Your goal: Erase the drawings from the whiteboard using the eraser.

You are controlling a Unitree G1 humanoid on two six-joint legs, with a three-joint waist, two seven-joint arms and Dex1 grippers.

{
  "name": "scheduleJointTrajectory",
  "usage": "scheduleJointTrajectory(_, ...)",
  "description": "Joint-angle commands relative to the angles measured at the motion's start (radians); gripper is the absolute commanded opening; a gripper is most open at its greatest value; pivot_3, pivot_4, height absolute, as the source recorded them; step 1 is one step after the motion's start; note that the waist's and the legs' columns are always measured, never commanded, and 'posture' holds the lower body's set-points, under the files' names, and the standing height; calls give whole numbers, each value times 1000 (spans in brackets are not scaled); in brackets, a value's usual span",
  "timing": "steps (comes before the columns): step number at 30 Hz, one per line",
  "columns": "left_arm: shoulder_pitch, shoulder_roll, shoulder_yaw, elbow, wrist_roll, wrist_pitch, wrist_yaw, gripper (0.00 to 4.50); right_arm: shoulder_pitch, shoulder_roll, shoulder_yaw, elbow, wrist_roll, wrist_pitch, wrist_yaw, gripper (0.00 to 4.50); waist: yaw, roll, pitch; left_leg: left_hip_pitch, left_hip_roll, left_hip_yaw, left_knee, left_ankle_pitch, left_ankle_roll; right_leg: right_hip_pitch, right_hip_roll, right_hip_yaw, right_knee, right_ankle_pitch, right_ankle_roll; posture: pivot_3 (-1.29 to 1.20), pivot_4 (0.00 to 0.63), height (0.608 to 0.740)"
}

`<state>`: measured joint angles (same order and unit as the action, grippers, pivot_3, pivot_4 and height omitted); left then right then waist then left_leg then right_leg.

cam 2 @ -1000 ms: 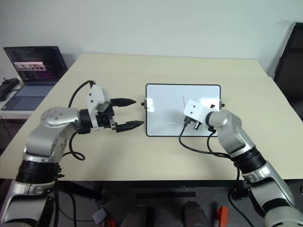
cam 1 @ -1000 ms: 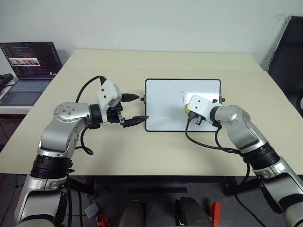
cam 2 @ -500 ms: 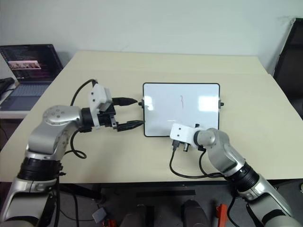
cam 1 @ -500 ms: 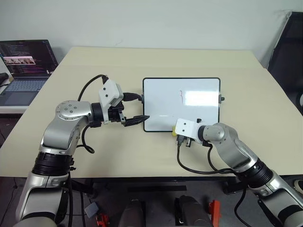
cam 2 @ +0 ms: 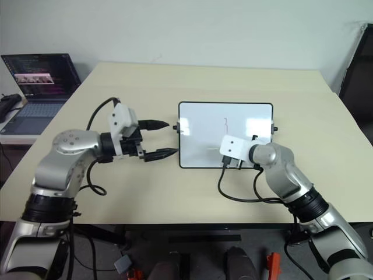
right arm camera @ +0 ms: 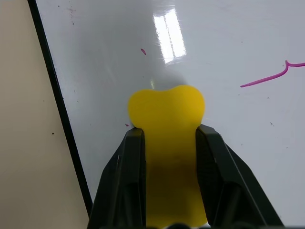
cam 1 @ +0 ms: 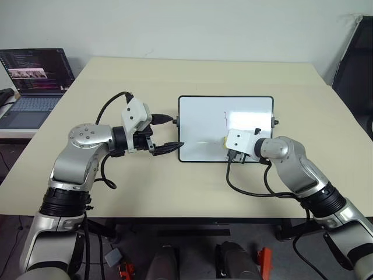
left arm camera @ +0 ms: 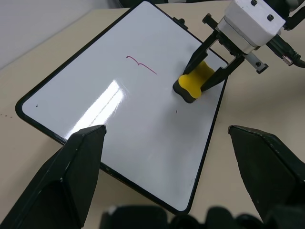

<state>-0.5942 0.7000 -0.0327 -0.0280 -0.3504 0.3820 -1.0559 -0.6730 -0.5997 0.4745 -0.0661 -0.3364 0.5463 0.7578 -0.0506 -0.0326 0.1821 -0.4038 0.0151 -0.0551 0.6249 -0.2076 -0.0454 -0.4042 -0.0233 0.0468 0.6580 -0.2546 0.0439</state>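
Observation:
The whiteboard lies flat in the middle of the table. A thin bracket-like drawing shows near its centre, also seen in the left wrist view and in the right wrist view. A tiny speck sits nearer the board's edge. My right gripper is shut on the yellow eraser, which rests on the board's near part, below the drawing. My left gripper stands open at the board's left edge, one finger by the side knob.
An open laptop stands on a side table at the far left. A dark panel is at the far right. A black cable from my right wrist loops over the beige table in front of the board.
My right gripper slid the eraser off the board's near edge, then brought it back onto the board's near part. The left gripper kept still. The camera shifted slightly.

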Motion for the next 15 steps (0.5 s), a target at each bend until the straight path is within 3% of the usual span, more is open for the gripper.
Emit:
scheduleJointTrajectory(1,-33,-9,8,-1,0,-17,2,4500,0,-17,-39,36,-44,-12,-47,1057,0,0,0,0,0,0,0,0,0,0,0,0,0,0,0,0,150,740)
scheduleJointTrajectory(15,-42,-10,10,8,5,-16,-7,4500,131,-34,20,-89,-72,-20,54,1057,-2,0,0,0,0,0,-1,0,0,0,0,0,0,0,1,0,150,740)
